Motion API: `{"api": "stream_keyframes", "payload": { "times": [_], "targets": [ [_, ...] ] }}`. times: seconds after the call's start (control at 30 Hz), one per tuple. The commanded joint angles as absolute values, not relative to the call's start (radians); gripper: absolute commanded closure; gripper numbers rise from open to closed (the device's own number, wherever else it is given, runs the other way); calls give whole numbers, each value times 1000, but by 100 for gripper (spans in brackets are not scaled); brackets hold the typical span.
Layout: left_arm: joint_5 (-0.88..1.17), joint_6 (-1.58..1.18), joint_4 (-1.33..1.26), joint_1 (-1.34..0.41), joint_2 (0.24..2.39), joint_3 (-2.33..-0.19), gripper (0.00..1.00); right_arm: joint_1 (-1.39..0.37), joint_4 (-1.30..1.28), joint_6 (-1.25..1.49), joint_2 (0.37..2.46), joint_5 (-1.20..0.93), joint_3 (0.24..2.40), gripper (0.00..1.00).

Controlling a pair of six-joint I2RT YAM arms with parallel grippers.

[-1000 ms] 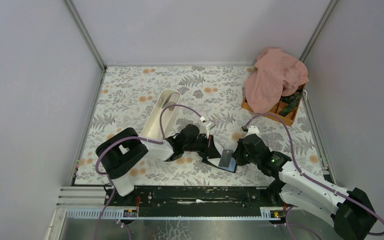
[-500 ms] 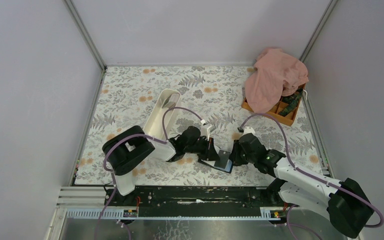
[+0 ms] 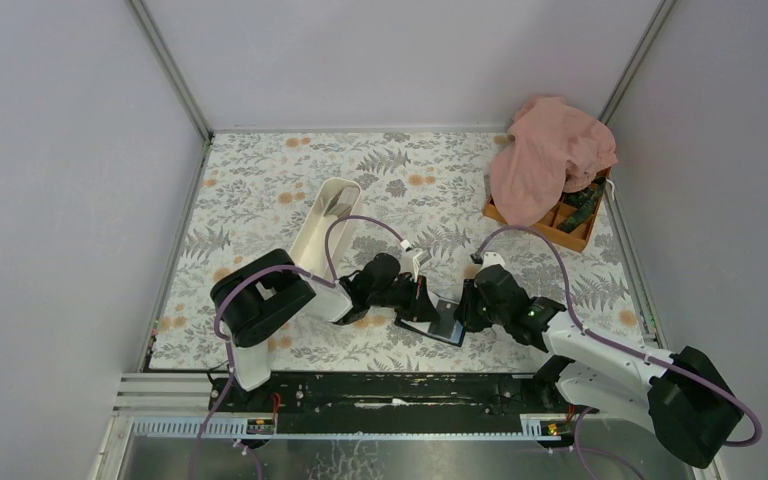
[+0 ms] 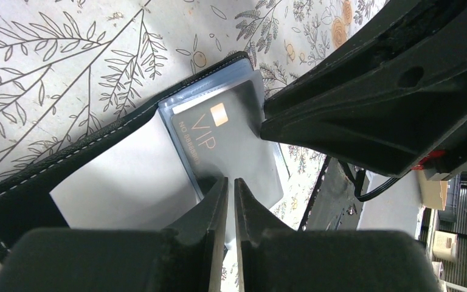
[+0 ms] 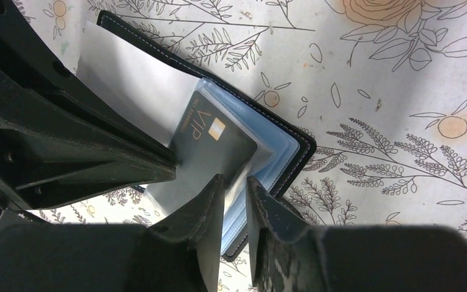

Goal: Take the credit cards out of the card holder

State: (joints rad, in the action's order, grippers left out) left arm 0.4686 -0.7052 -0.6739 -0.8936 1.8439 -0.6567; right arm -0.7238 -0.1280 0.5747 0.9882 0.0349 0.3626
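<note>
Observed small flat black folding card holder (image 3: 444,322) lying open on floral-print tablecloth (image 3: 290,180), close to the near edge, between the two grippers. Noted dark grey card with orange VIP lettering (image 5: 216,146) on top of clear bluish plastic sleeves (image 5: 276,143).

Found left gripper (image 4: 231,182) with jaws almost together, only a slim slit between them, over the white inner leaf (image 4: 121,176). Cannot tell whether anything is pinched. Found right gripper (image 5: 236,179) with jaws parted, straddling the card's lower edge, not clamped.

Judged step in hand: grasping the card.
- Close right jaws on the card alone, not the sleeve.
- Draw flat and slow along the sleeve's opening.
- Press the holder down with the left so as not to drag it along.

Cannot tell whether the card sits inside a sleeve or partly out. Cannot see how many cards lie beneath it, nor the sleeve mouth under the right fingers. Cannot read the small print beside VIP.
</note>
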Motion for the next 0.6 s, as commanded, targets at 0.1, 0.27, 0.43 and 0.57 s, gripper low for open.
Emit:
{"api": "stream_keyframes", "payload": {
  "times": [0.1,0.27,0.43,0.57],
  "targets": [
    [439,-688,-666,-888,1873,-638,85,-725,-76,595,921,24,392,78],
    [440,-689,-667,-888,1877,-638,85,-726,-74,591,927,12,400,71],
    [437,-686,-662,-888,1876,-638,86,-725,-91,594,961,12,402,65],
    [438,-686,-661,-889,1879,-638,86,-725,-117,608,913,53,397,65]
  ]
}}
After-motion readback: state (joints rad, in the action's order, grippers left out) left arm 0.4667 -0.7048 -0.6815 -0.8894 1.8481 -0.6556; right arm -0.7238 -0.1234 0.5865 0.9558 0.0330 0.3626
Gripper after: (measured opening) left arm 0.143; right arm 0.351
